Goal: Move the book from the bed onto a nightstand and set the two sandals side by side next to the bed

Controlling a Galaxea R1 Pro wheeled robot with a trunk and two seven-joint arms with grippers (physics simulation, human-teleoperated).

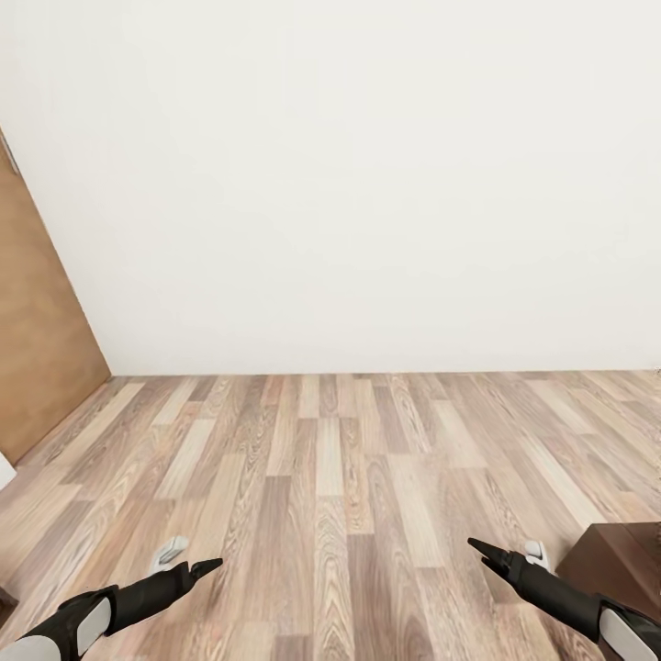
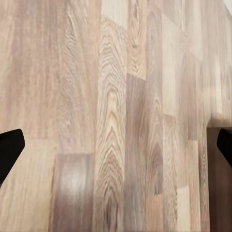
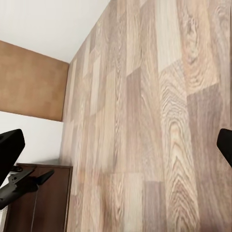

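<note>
The left gripper (image 1: 207,567), black with pointed tips, reaches forward low over the brown wood-plank floor (image 1: 340,459). In its wrist view the two dark fingers (image 2: 9,150) sit at opposite edges with bare planks between them, so the jaws stand wide apart and hold nothing. The right gripper (image 1: 487,553), equally black and pointed, also hovers above the floor; its wrist view shows its fingertips (image 3: 9,147) spread to the picture's edges with nothing between them.

Outward from the right gripper, just beside it, stands the corner of a dark brown wooden cabinet (image 1: 624,560) with a glossy top, possibly a nightstand. Beyond the floor rises a plain white wall (image 1: 367,184). A tan wooden door panel (image 1: 37,349) meets that wall on the side of the left gripper.

The book, the bed and the sandals are not near either set of fingers, so the step in hand appears to be travel. Doing it well likely means turning the base toward the dark cabinet's side of the room while keeping both arms tucked, clear of that cabinet's corner.
</note>
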